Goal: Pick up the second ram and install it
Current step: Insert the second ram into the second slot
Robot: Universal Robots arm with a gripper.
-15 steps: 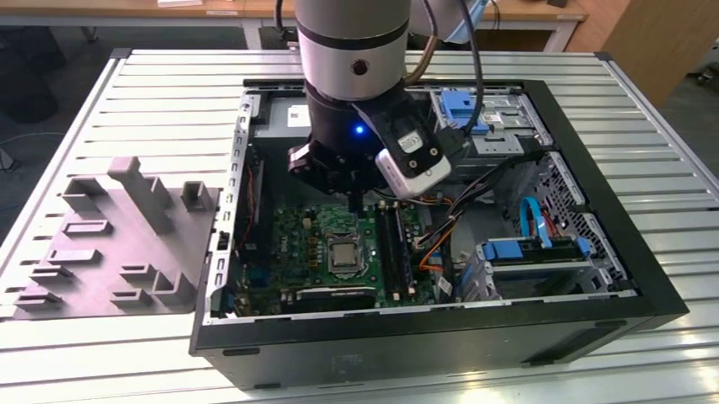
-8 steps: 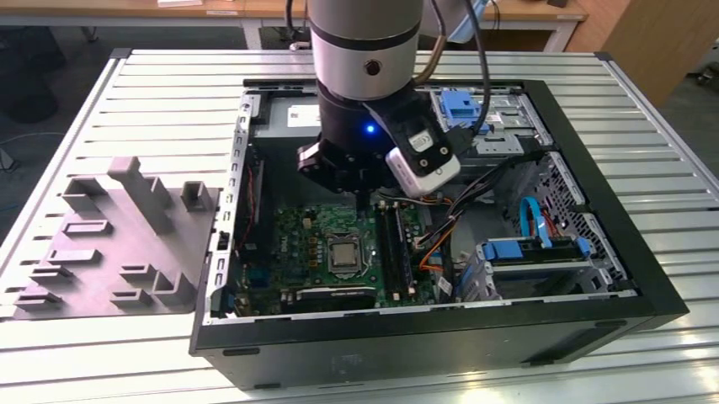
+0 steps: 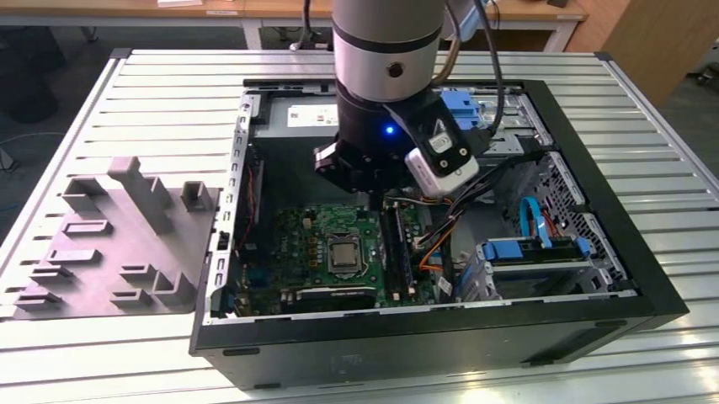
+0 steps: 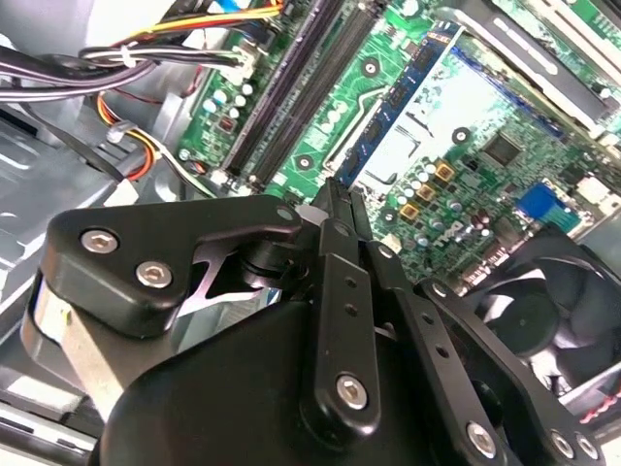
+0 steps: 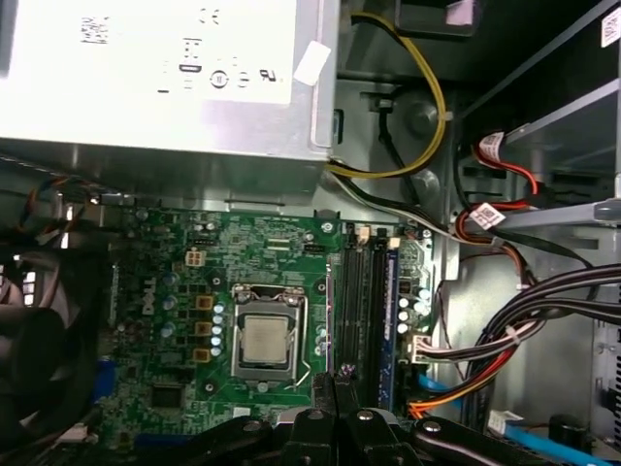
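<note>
The gripper is seen low inside the open computer case, above the motherboard, with its fingertips closed on a thin board. In the second wrist view a long blue-green strip, taken to be the second ram, runs out from between the fingertips. Its nearer half is hidden by the gripper's body. The stick is held on edge, apparently clear of the board. It lies parallel to the black memory slots and, as far as can be judged, slightly to their processor side. A blue line is seen along the outermost slot (whether it is a coloured slot or a seated stick cannot be told). A grey holder stands outside the case, at the exterior view's left, well apart from the gripper.

The pick-up is judged done. The installing step is in hand, at the stage of lining up, and the stick is not yet seated.

Seating calls for the lower edge to be brought squarely over an open slot. The stick must be kept upright and parallel, then pressed straight down. The cable bundle beside the slots should be kept clear.
</note>
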